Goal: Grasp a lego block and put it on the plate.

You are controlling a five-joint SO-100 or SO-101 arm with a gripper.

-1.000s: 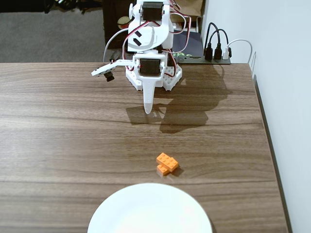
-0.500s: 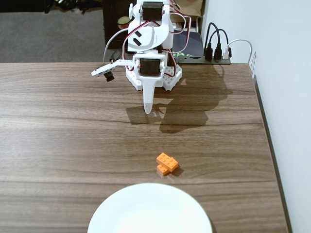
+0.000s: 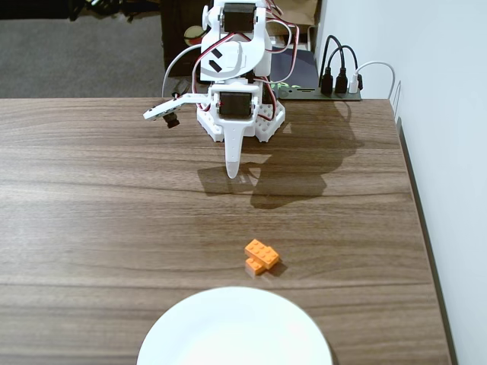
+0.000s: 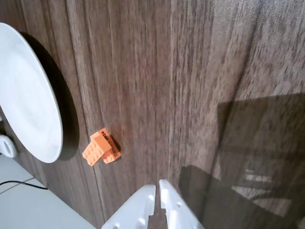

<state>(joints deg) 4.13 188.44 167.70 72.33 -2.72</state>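
Observation:
Two small orange lego blocks lie touching each other on the wooden table, one (image 3: 264, 251) partly over the other (image 3: 254, 265), just beyond the rim of the white plate (image 3: 234, 331) at the front edge. In the wrist view the blocks (image 4: 101, 148) lie beside the plate (image 4: 28, 95) at the left. My gripper (image 3: 232, 172) points down near the arm's base, well behind the blocks and apart from them. In the wrist view its white fingers (image 4: 158, 187) stand almost together, with only a thin slit between them and nothing held.
The arm's white base (image 3: 240, 114) stands at the table's back edge. A power strip with black and white cables (image 3: 338, 82) lies behind it at the right. A white wall runs along the table's right edge (image 3: 415, 198).

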